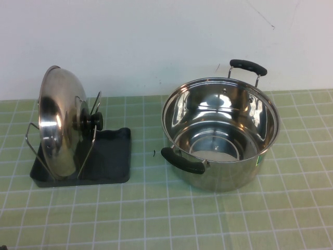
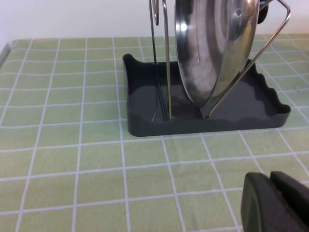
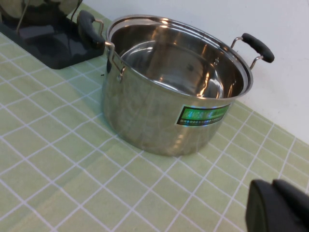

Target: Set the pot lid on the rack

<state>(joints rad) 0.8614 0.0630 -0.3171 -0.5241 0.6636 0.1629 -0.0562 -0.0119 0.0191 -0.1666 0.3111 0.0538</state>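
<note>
Across the table, position of items: recorded as below
Pot lid point(image 1: 58, 122): stood on edge in the rack, leaned between the wire loops, black knob point(image 1: 92, 121) turned toward the pot
Rack point(image 1: 112, 156): dark grey tray with silver wire frame, set on the green checked cloth point(image 1: 208, 219); lid rim is seated in the tray floor in the left wrist view point(image 2: 212, 53)
Pot point(image 1: 221, 130): placed to the right of the rack, near it but apart, uncovered, two black handles
Left gripper point(image 2: 275, 203): seen only in its wrist view, low over the cloth, in front of the tray, nothing held; fingers fully shut
Right gripper point(image 3: 280, 208): seen only in its wrist view, over the cloth beside the pot, nothing held; fingers fully shut
</note>
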